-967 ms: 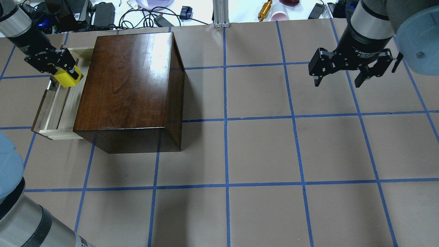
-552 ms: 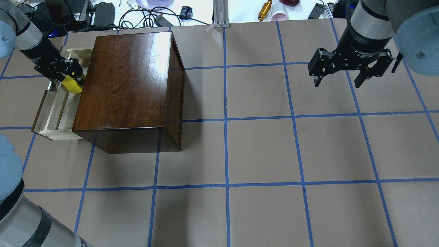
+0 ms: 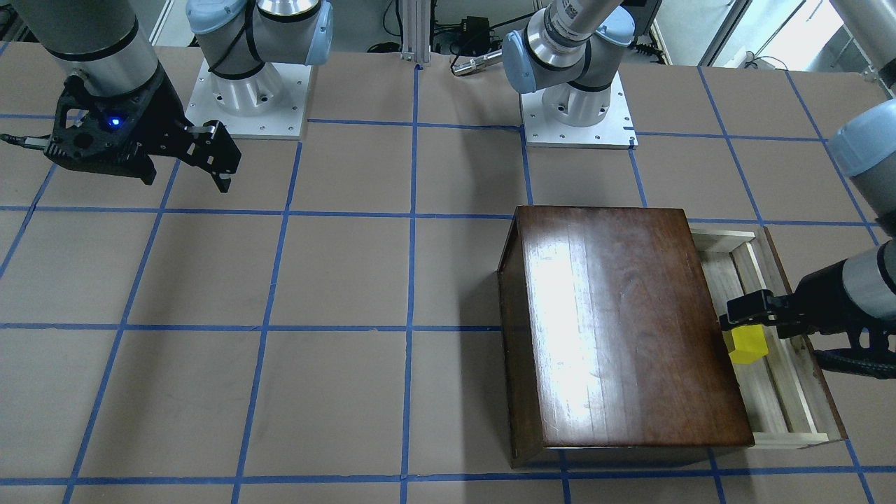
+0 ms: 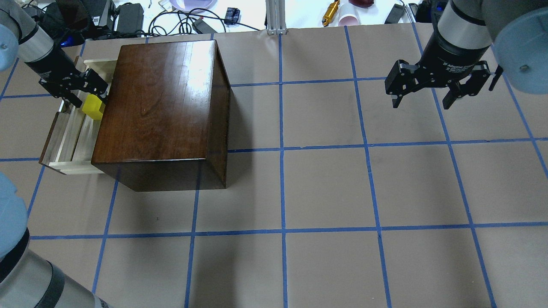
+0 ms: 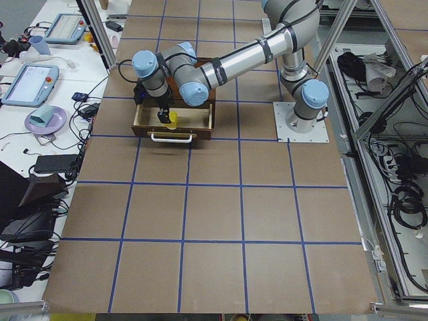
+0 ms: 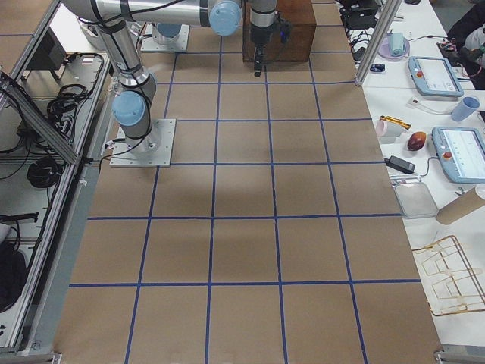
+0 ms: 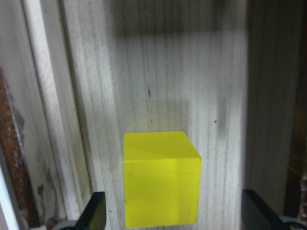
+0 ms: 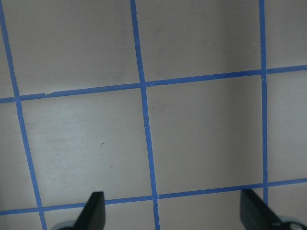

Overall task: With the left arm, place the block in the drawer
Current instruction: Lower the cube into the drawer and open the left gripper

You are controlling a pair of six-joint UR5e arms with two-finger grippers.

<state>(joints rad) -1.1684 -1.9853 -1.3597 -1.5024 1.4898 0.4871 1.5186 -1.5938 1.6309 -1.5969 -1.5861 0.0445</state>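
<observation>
The yellow block (image 7: 160, 177) sits on the pale floor of the open drawer (image 4: 70, 137), which is pulled out of the dark-brown box (image 4: 158, 107). My left gripper (image 4: 90, 96) hangs just above the block, open. In the left wrist view its fingertips (image 7: 96, 213) stand apart from the block on both sides. The block also shows in the overhead view (image 4: 93, 108) and the front view (image 3: 747, 345), close to the box's side. My right gripper (image 4: 421, 100) is open and empty, high over the far right of the table.
The drawer's dark front panel (image 3: 805, 336) and raised side rails (image 7: 53, 120) flank the block. Cables and small items (image 4: 180, 19) lie beyond the table's far edge. Blue tape lines (image 4: 282, 149) grid the brown table.
The left gripper carried the block down into the drawer, toward the box, and let go of it. Its fingers now stand open above the block. The right arm has not moved.
</observation>
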